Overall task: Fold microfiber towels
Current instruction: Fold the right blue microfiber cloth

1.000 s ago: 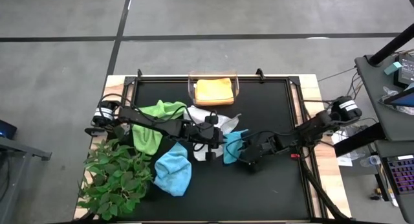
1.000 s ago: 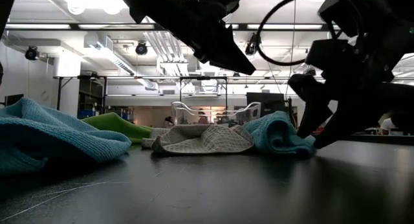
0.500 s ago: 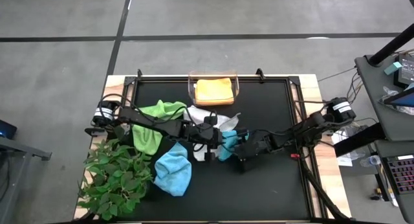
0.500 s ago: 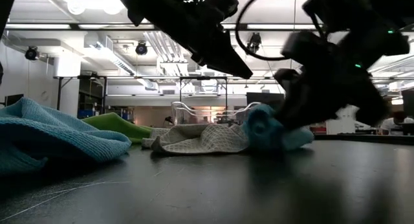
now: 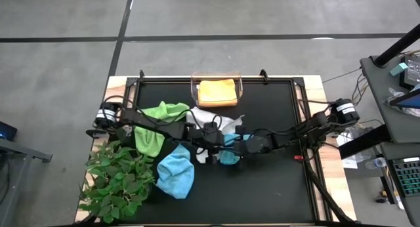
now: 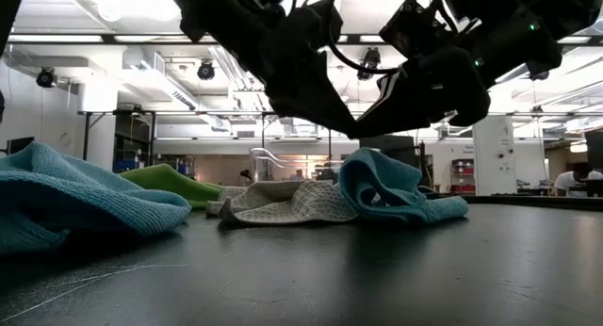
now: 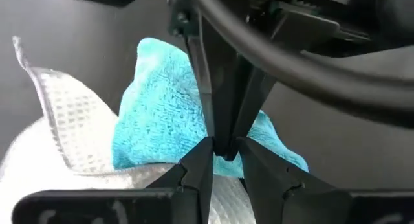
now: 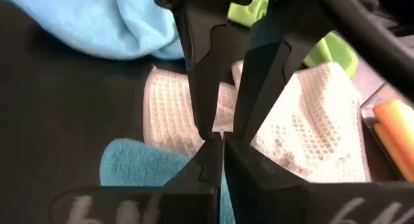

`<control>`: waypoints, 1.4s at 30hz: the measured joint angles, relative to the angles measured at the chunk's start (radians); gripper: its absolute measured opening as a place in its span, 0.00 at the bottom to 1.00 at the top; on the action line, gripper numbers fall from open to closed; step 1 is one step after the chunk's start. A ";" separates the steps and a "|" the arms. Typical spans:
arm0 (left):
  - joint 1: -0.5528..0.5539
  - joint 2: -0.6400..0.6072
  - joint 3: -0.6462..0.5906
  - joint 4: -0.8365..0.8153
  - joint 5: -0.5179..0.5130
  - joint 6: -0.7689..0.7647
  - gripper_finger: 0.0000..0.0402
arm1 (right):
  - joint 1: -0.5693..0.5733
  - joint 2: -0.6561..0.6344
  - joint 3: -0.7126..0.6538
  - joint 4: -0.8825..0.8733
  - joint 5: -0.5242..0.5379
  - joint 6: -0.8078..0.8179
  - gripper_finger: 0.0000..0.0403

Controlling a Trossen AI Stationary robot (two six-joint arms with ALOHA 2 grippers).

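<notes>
A teal towel (image 5: pixel 229 153) lies bunched at the table's middle, one part drawn up into a peak (image 6: pixel 366 158). Beside it lies the grey-white towel (image 5: pixel 211 118), its near end on the table. My right gripper (image 8: pixel 218 141) reaches in from the right and is shut just above the teal towel. My left gripper (image 7: pixel 224 150) reaches in from the left, tip to tip with the right one. Its fingers stand a narrow gap apart on either side of the right fingertips. Whether it touches the towel, I cannot tell. The lime green towel (image 5: pixel 159 127) and the light blue towel (image 5: pixel 176 174) lie at the left. My right gripper holds its two shut fingers just above the teal towel's raised part (image 6: pixel 369 154), coming slanting down from the table's right. No cloth shows between the fingers. That part stands up under the fingers, while the towel's other folds (image 6: pixel 424 209) lie on the table.
A clear bin (image 5: pixel 240 88) at the far edge holds the yellow-orange towel (image 5: pixel 217 92). A leafy plant (image 5: pixel 117 181) fills the near left corner. Bare black mat (image 5: pixel 275 187) lies to the near right.
My right gripper has gone toward the table's left, up to my left gripper, risen and tipped up, and shut just above the teal towel. The towel has been bunched leftward, one part of it lifted into a peak. My left gripper has rolled a little.
</notes>
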 joint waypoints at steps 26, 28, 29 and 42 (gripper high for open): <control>-0.019 0.106 -0.001 0.197 -0.057 -0.221 0.48 | 0.118 -0.373 -0.006 -0.524 0.054 0.075 0.02; -0.019 0.124 -0.005 0.213 -0.073 -0.222 0.53 | 0.126 -0.388 -0.013 -0.523 0.052 0.081 0.02; -0.019 0.142 -0.001 0.232 -0.082 -0.224 0.55 | 0.128 -0.395 -0.016 -0.520 0.053 0.088 0.02; -0.013 0.186 0.023 0.221 -0.102 -0.198 0.16 | 0.130 -0.368 -0.045 -0.529 0.060 0.118 0.02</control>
